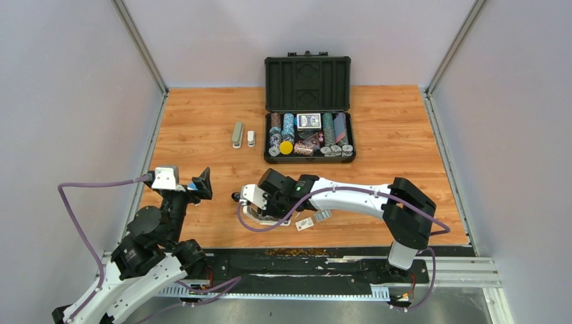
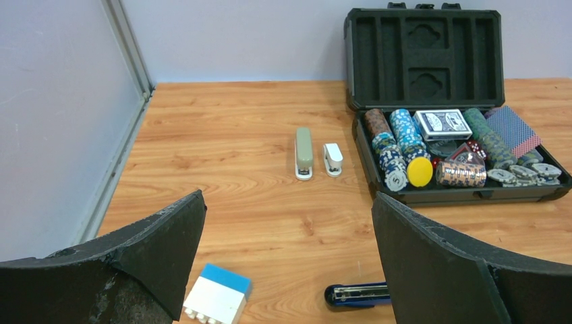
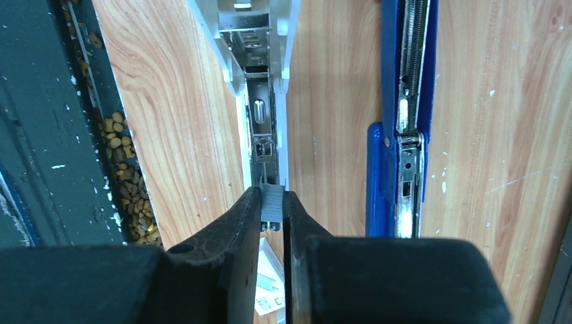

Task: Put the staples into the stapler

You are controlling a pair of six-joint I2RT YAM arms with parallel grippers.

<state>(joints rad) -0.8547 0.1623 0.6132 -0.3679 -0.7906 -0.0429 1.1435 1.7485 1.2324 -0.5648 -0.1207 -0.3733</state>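
Currently, item one: the staples [image 3: 272, 210], a small grey ribbed block, pinched edge-on between the tips of the right gripper [image 3: 272, 198], just above the wooden table [image 3: 324, 135].

Position: at the near end of a white-framed metal channel [image 3: 260, 108] and in line with it. Another stapler [image 3: 379, 162], blue with its silver rail bared, lies parallel just beside, to the right in the wrist view.

Step in hand, as judged: seating the strip.

Handling note: the block should stay in line with the white-framed channel with its long axis kept parallel to it. It should then be lowered level, since a tilt would likely jam or split the strip. Release only once seated.

Right gripper: narrow, pressed onto the block's two sides, touching nothing else visible.

Left gripper [image 2: 289, 202]: spread wide, holding nothing, hovering over the table with the blue stapler's end showing below it.

Also present: grey-olive stapler [image 2: 303, 152], small white stapler [image 2: 332, 159], open chip case [image 2: 425, 67].
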